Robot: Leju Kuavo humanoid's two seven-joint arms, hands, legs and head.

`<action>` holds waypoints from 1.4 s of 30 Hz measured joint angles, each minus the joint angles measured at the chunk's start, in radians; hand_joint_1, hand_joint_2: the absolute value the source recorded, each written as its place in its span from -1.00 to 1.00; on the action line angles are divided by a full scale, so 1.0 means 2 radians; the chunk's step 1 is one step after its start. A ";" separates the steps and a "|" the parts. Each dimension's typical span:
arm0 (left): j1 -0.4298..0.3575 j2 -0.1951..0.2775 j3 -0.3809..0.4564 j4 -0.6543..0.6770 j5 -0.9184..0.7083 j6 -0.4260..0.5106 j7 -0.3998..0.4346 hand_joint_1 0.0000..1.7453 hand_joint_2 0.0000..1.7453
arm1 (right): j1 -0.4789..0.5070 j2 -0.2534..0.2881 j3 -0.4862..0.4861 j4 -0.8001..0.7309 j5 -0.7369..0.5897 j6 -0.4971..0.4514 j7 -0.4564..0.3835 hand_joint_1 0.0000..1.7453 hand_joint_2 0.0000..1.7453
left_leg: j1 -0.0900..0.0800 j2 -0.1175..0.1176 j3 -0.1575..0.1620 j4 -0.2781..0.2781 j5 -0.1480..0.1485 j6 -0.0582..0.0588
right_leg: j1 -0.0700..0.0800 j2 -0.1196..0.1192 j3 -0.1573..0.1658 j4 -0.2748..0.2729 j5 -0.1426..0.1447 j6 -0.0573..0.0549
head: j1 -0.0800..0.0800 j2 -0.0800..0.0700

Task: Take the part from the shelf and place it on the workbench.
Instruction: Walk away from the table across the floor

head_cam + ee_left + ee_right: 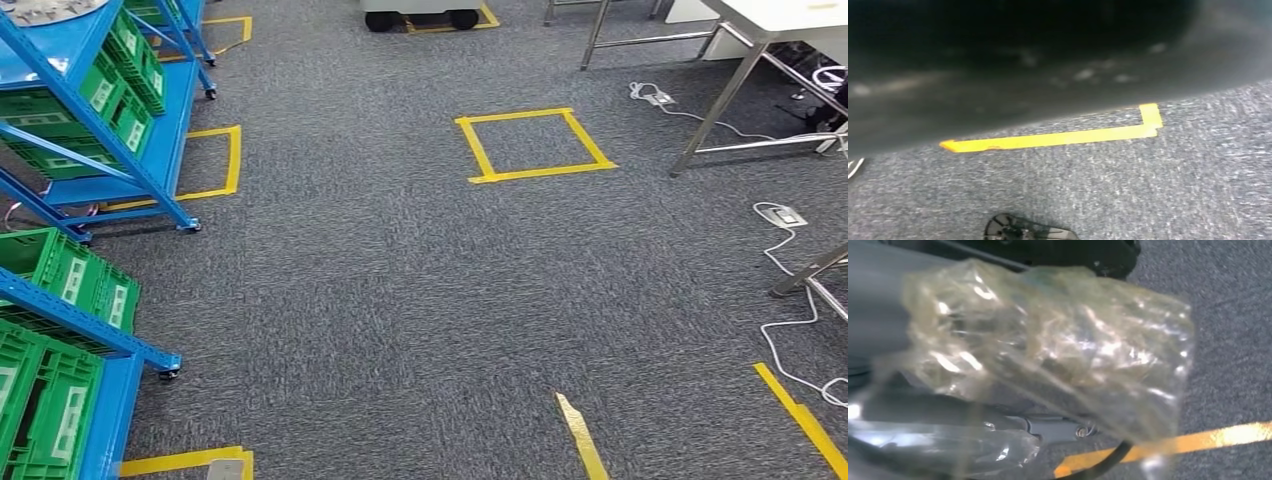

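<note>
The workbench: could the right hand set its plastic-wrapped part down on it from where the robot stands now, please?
Probably not yet. The right hand holds the plastic-wrapped part low over the carpet, and the workbench stands far off, across open floor; the robot likely has to walk closer first.

Floor (400,280): carpet, mottled grey with a fine speckled weave. Tape square (535,145), far centre: yellow outline. Further tape strips (805,420), near right: yellow. Shelf (150,150), left: bright blue frame. Crates (60,270) on the shelf: green, latticed sides, with pale label patches. Cables (790,330), right: white. Table legs (720,110), far right: silver metal. Bag (1048,350), in the right wrist view: clear, yellowish, glossy with white highlights.
</note>
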 joint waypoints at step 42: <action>0.002 0.006 0.009 0.000 -0.005 -0.004 0.001 -1.00 -1.00 | -0.001 0.000 0.000 0.001 0.003 0.001 -0.002 -1.00 -1.00 | -0.007 0.080 -0.036 0.058 0.007 0.006 | 0.006 -0.073 0.032 0.003 -0.033 -0.010 | -0.006 0.000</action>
